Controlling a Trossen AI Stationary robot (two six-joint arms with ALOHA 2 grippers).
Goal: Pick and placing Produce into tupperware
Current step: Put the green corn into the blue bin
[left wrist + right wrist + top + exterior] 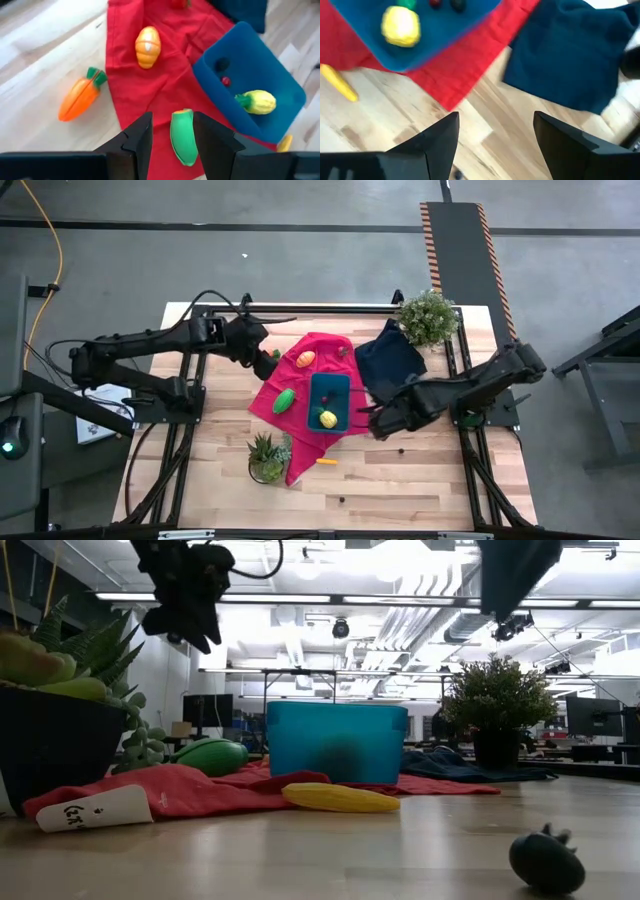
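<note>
The teal tupperware (pixel 329 392) sits on a red cloth (pixel 318 348) mid-table. It holds a yellow produce piece (pixel 327 419) and two tiny pieces, one red (pixel 226 81) and one dark. A green piece (pixel 285 400) and an orange-yellow piece (pixel 306 359) lie on the cloth. A carrot (pixel 77 97) lies on the wood beside the cloth, and a yellow piece (pixel 326 462) on the wood nearer me. My left gripper (pixel 262 345) hangs open, high above the cloth's left side; in its wrist view the green piece (pixel 182 137) shows between its fingers, well below them. My right gripper (pixel 372 420) is open over bare wood just right of the tupperware.
A navy cloth (pixel 388 360) lies right of the tupperware, with a potted plant (pixel 428 315) at the far right. A succulent pot (pixel 266 458) stands near the cloth's near corner. A small dark object (pixel 545 860) lies on the wood near the front. Bare wood shows front right.
</note>
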